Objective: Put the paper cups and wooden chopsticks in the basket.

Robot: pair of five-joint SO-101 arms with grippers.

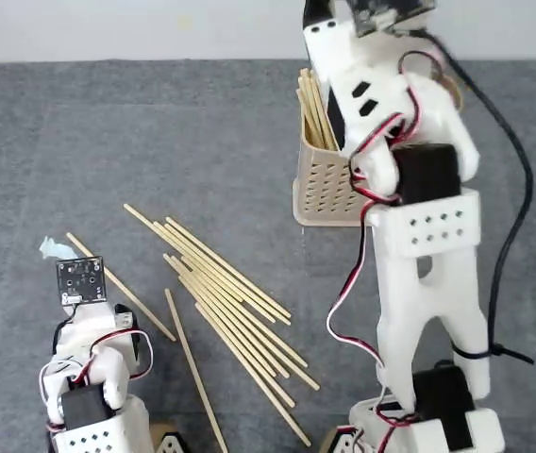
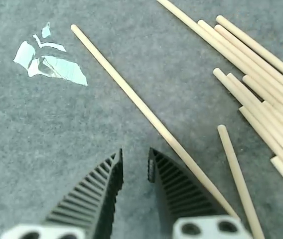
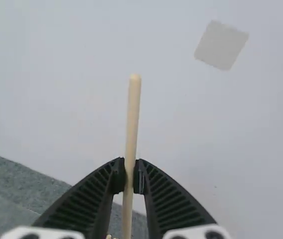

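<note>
My right gripper is shut on a single wooden chopstick that stands upright between its fingers, against the white wall. In the high view the right arm leans over the beige perforated basket, where several chopsticks stand. Many more chopsticks lie in a loose slanted pile on the grey table. My left gripper hovers low over the table, slightly open with nothing between its fingers. One loose chopstick lies just beside its tip, apart from it.
A torn scrap of pale blue paper lies on the grey cloth ahead of the left gripper, also seen as the scrap from above. Another stray chopstick lies between the two arm bases. A black cable hangs along the right arm.
</note>
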